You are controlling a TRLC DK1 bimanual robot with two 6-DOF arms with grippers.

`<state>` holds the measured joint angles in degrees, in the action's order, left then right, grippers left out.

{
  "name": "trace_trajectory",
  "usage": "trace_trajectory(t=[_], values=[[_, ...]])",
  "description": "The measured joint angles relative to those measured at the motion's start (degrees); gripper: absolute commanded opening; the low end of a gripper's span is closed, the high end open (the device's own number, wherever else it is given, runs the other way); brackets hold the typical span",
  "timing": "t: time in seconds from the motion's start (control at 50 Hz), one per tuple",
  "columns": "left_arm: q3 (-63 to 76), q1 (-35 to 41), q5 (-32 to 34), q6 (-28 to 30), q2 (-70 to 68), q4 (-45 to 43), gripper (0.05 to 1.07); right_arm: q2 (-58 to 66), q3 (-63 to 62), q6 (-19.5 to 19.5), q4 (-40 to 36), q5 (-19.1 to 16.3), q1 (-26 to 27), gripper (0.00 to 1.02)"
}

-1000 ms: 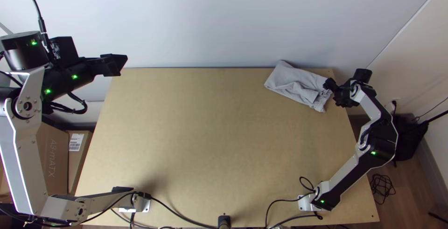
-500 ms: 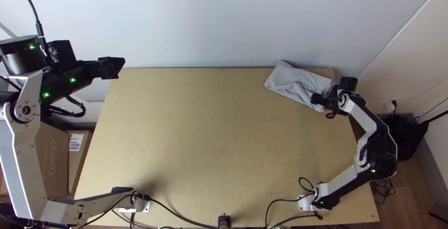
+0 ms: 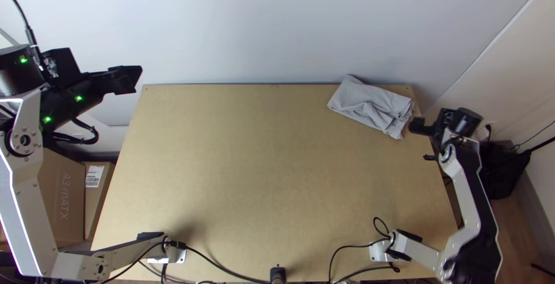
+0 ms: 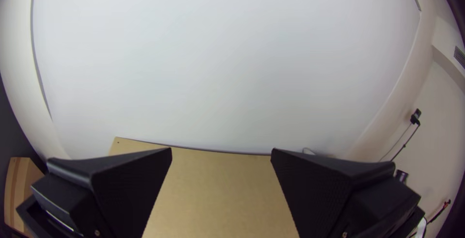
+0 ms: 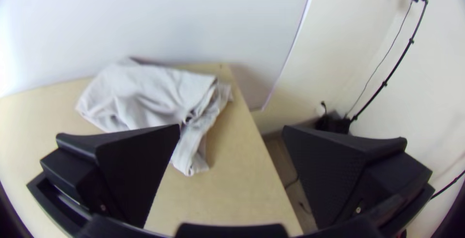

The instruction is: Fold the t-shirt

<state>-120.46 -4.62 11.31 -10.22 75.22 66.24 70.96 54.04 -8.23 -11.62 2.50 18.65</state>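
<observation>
- light wooden table (image 3: pixel 248 162); its far edge runs right along the t-shirt (image 3: pixel 361 99), its right edge just beside it; its bare surface spreads left and nearward of the t-shirt
- the t-shirt itself, pale grey; bunched into a loose, creased bundle
- right arm's base (image 3: pixel 377 253); well nearward of the t-shirt; black cables (image 3: pixel 342 250) beside it
- left arm's base (image 3: pixel 181 255); well nearward and left of the t-shirt; a black cable (image 3: pixel 222 268) beside it
</observation>
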Motion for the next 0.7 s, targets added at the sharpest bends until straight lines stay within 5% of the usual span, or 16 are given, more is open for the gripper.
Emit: trace_trajectory(t=[0.16,0.36,0.7], values=[[0.07,-3.02,0.02,0.00,-1.49,-1.14,1.03,-11.23,2.27,0.04,1.51,-0.39,-2.38,0.98],[4.94,-6.43,0.02,0.50,-5.97,-6.43,1.03,-22.99,2.27,2.75,12.83,-0.59,-6.82,0.98],[44.48,-11.85,0.00,2.10,-35.93,-42.32,1.03,-36.61,0.90,6.40,19.15,-0.81,-15.78,0.98]])
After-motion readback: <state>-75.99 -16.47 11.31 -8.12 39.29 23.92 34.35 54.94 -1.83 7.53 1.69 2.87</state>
